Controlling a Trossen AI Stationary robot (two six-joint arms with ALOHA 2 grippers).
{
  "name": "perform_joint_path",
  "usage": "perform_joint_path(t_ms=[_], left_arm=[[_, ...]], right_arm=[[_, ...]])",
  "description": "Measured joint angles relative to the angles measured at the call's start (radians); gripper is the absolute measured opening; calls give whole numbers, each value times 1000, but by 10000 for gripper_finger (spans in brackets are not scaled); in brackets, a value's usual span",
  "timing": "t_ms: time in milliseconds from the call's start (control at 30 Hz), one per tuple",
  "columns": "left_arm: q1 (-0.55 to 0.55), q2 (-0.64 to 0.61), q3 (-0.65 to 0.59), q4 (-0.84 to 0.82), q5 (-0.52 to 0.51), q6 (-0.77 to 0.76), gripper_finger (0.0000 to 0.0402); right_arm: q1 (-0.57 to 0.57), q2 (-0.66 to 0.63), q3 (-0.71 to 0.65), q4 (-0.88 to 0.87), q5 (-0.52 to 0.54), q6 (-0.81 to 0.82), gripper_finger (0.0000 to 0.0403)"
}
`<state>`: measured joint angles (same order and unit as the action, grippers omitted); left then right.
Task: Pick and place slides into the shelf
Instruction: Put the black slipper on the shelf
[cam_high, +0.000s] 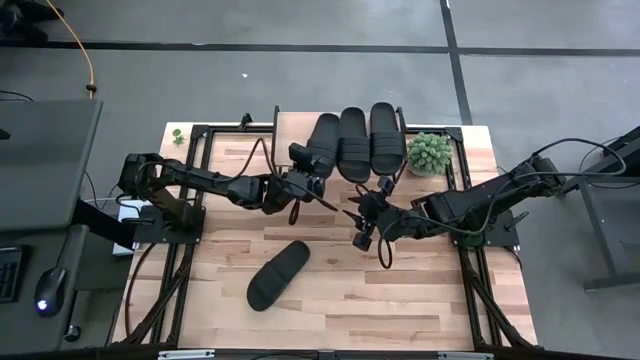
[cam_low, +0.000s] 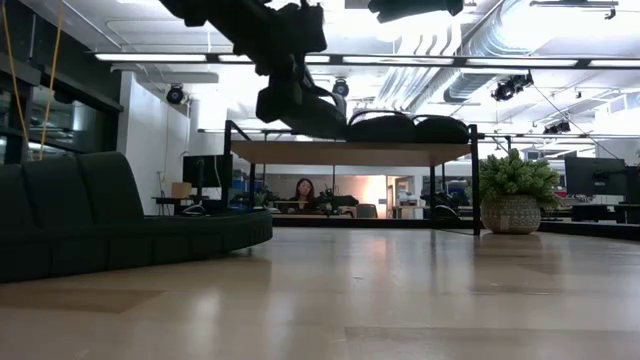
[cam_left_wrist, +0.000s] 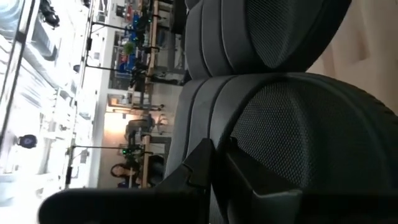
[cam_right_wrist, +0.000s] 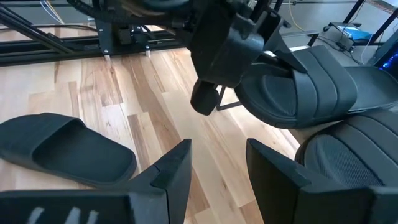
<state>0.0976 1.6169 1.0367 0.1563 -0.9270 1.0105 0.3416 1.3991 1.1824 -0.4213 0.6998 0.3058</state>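
On top of the shelf at the far edge of the table I see three black slides lying side by side, the leftmost one tilted and hanging off the near edge. My left gripper sits by the strap of that tilted slide, fingers shut against its side; the left wrist view fills with ribbed strap and textured sole just past the fingers. A fourth slide lies alone on the bare wood, well apart from the shelf, toward the near-left. My right gripper hovers over the tabletop below the shelf's near edge, fingers spread with nothing between them. A small potted plant stands just beside the shelf's right end.
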Motion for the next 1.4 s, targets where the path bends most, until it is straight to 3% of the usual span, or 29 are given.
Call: perform_joint_path(t_ms=[467, 733, 1400], left_arm=[[0, 18, 2, 5, 2, -58, 14], [1, 77, 2, 57, -22, 7, 14], [54, 77, 13, 86, -3, 32, 14]], right_arm=[[0, 0, 0, 1, 0, 0, 142], [0, 0, 0, 5, -2, 0, 142], [0, 0, 0, 7, -4, 7, 142]])
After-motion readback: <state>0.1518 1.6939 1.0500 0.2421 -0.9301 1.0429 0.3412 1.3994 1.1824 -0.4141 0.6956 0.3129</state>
